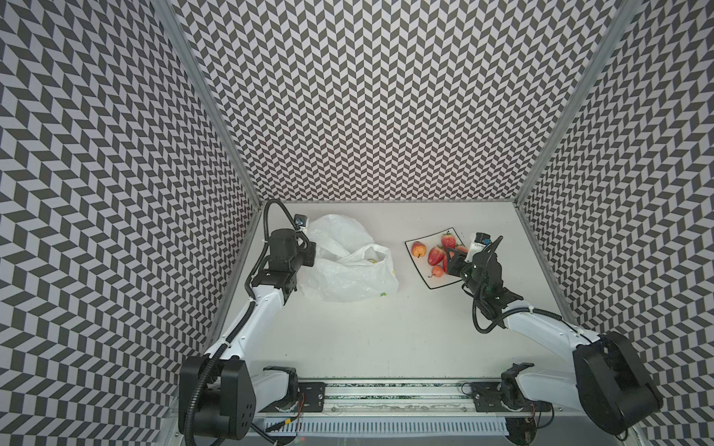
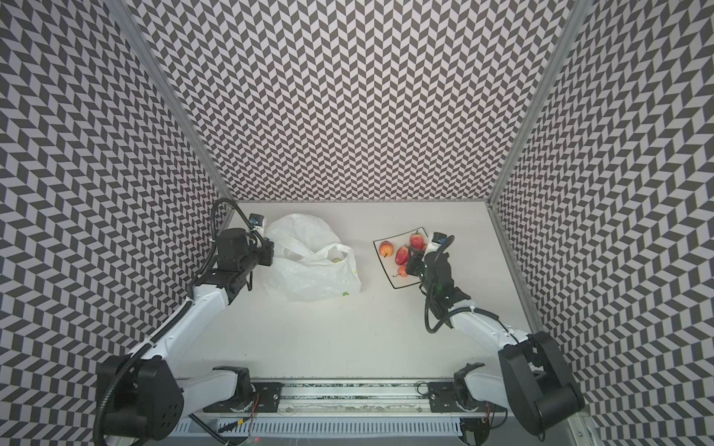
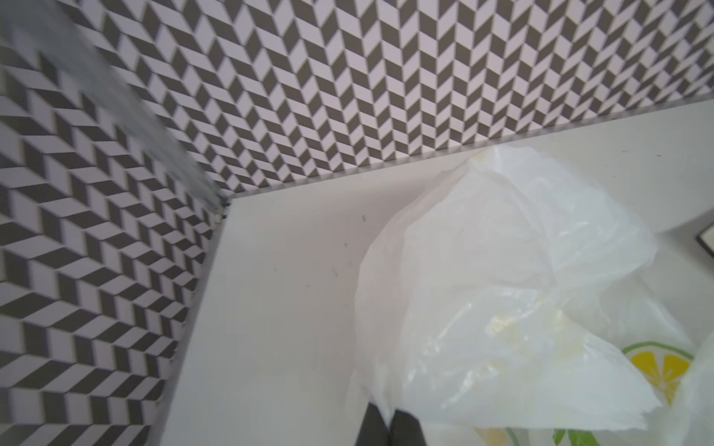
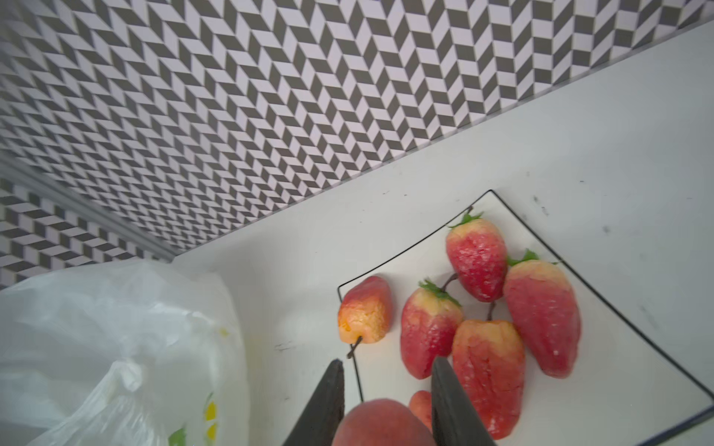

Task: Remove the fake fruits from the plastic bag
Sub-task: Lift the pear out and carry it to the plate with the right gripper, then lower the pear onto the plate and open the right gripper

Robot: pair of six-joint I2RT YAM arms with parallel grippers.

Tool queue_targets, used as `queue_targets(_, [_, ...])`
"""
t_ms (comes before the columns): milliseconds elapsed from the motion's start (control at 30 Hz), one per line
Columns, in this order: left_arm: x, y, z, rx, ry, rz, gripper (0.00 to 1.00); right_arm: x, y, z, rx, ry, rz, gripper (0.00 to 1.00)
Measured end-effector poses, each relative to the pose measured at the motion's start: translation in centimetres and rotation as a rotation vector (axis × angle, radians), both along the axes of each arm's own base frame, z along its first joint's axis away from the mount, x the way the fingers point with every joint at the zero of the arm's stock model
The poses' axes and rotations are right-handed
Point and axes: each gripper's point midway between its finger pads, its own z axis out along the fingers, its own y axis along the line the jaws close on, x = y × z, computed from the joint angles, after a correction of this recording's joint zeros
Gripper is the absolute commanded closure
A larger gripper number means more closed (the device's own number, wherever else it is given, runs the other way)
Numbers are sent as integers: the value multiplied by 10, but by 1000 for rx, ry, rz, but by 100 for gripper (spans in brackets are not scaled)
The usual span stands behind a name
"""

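Nearest the right wrist camera, we see the peach-like fruit [image 4: 380, 423] grasped between the jaws of the right tool [image 4: 386, 363] over the edge of the plate [image 4: 626, 386], where the strawberries [image 4: 541, 316] and a small stemmed fruit [image 4: 365, 309] lie. We judge these plastic pieces light, hard and glossy, so a grip across the widest middle should keep them from squirting out. Our left tool [image 3: 390, 423] is clenched, apparently on a fold of the plastic bag [image 1: 347, 270], which slumps on the tabletop [image 1: 367, 340] apart from the plate; its thin, limp film is best pinched at a handle or rim.
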Motion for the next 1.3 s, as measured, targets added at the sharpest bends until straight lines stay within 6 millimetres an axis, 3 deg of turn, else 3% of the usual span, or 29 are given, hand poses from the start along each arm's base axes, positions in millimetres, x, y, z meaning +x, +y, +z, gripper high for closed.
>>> queue_targets(100, [-2, 25, 8, 23, -17, 55, 100, -1, -8, -5, -26, 8, 18, 93])
queue_targets(167, [-1, 17, 8, 14, -17, 23, 100, 0, 4, -6, -34, 14, 87, 92])
queue_targets(467, [0, -91, -23, -84, 63, -271, 98, 35, 58, -32, -36, 86, 235, 87])
queue_targets(633, [4, -114, -41, -112, 111, -318, 51, 60, 72, -50, -24, 103, 217, 68])
queue_targets(733, [9, -117, -40, -123, 110, -318, 34, 68, 70, -61, -28, 115, 183, 56])
queue_targets(833, [14, -119, -27, -136, 79, -315, 4, 71, 67, -68, -44, 122, 156, 46])
queue_targets(867, [16, -120, -22, -139, 66, -317, 1, 71, 66, -68, -47, 121, 150, 44])
queue_targets(1000, [17, -124, 6, -175, 6, -332, 0, 73, 62, -63, -60, 101, 133, 37])
queue_targets(1100, [11, -126, 38, -202, -64, -352, 0, 71, 58, -49, -70, 77, 120, 36])
queue_targets(1233, [3, -119, 90, -254, -190, -356, 0, 58, 43, -2, -74, -14, 89, 37])
queue_targets(1300, [-1, -105, 112, -284, -250, -320, 0, 45, 28, 25, -71, -74, 61, 37])
